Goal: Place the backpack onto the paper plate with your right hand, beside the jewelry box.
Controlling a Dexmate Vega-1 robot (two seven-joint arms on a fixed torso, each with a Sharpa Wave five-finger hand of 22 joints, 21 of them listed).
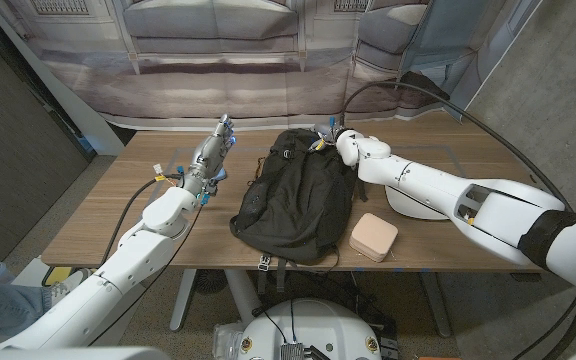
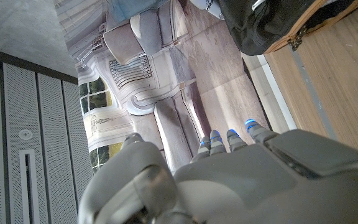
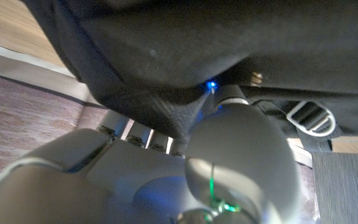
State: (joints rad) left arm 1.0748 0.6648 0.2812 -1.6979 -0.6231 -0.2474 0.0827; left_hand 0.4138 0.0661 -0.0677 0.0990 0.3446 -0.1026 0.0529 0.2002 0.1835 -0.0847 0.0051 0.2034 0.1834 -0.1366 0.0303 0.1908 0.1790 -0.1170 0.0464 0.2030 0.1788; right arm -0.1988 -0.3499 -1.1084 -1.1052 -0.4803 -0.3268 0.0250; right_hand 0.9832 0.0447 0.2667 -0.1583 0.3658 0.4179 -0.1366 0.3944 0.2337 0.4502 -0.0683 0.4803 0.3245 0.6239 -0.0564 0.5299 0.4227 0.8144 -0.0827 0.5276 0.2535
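Nearest the head camera, at the front edge of the wooden surface (image 1: 98, 215), sits the jewelry box (image 1: 374, 236), a small pale case lying just beside the lower right corner of the backpack (image 1: 296, 195). That black backpack lies flat in the middle of the surface, its long axis running from the near edge away toward the far edge, top end farthest from the robot. The right hand (image 1: 340, 143) is at that far top end, and in the right wrist view its fingers (image 3: 219, 93) are buried in a bunched fold of black fabric; it appears to be gripping the bag's top, though how fully the fingers have closed on it is partly hidden. The paper plate (image 1: 413, 205) lies to the right of the bag, mostly covered by the right forearm, with the jewelry box just in front of it rather than on it. So the coming move looks like a lift and a carry to the robot's right and slightly nearer. The left hand (image 1: 213, 152) stands raised just left of the bag, fingers extended and apart, holding nothing.
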